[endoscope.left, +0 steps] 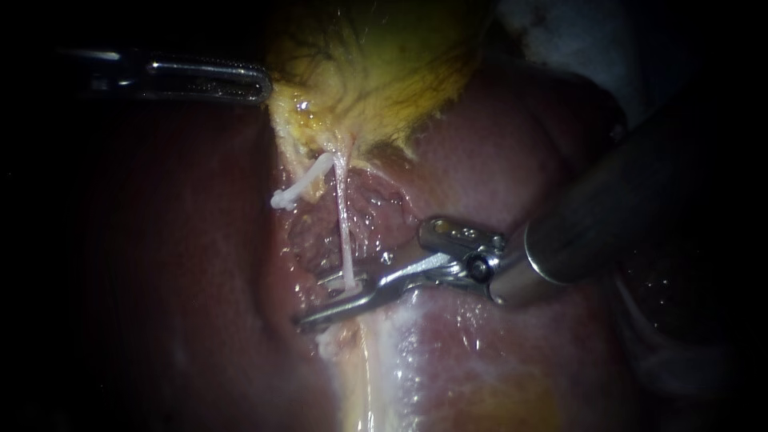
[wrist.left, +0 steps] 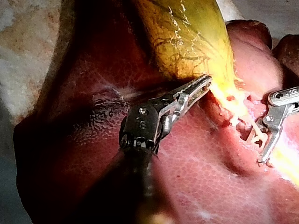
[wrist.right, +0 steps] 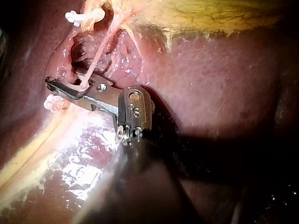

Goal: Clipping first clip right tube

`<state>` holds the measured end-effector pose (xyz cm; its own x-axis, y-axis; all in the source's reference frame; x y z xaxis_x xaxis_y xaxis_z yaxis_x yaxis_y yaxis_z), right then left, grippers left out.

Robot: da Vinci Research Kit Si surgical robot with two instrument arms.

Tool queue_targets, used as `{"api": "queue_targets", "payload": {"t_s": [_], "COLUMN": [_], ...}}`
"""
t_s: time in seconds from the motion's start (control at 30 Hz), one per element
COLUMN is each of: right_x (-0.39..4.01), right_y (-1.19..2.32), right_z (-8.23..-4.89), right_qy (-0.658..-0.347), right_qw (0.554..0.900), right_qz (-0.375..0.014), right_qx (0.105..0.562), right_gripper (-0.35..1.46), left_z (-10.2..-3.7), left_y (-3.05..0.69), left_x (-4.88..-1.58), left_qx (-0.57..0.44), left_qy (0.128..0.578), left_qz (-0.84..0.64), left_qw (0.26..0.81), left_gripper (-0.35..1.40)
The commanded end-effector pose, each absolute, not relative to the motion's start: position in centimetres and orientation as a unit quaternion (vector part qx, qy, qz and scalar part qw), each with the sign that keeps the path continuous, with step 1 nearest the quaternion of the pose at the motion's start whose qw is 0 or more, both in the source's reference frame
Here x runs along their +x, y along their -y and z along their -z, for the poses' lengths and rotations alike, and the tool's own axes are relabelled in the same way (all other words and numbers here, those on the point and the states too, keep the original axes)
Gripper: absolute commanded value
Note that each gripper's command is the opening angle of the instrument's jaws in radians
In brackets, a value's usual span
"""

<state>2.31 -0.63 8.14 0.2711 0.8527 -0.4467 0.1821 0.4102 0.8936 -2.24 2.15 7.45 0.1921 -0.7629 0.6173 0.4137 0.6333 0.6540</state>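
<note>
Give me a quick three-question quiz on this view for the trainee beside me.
1. True or false: the right instrument has its jaws open, with the right tube between them.
2. Which tube ends in a free white stub? A. left tube B. right tube C. neither
3. Fill in: the tip of the left instrument lies at the edge of the yellow ____.
Key: 1 true; 2 A; 3 gallbladder.
</note>
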Motion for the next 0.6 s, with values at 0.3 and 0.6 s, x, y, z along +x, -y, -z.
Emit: {"api": "queue_targets", "payload": {"t_s": [0.3, 0.6], "right_x": [2.33, 2.19], "right_y": [0.55, 0.32], "right_z": [-8.12, -8.07], "right_qy": [-0.552, -0.566], "right_qw": [0.639, 0.638], "right_qz": [-0.297, -0.312], "right_qx": [0.446, 0.418], "right_gripper": [0.57, 0.60], "left_z": [-7.44, -7.44], "left_y": [-2.15, -2.15], "left_x": [-2.23, -2.21], "left_qx": [0.174, 0.175], "left_qy": [0.501, 0.501], "left_qz": [0.391, 0.391], "left_qw": [0.752, 0.752], "left_gripper": [-0.35, -0.35]}}
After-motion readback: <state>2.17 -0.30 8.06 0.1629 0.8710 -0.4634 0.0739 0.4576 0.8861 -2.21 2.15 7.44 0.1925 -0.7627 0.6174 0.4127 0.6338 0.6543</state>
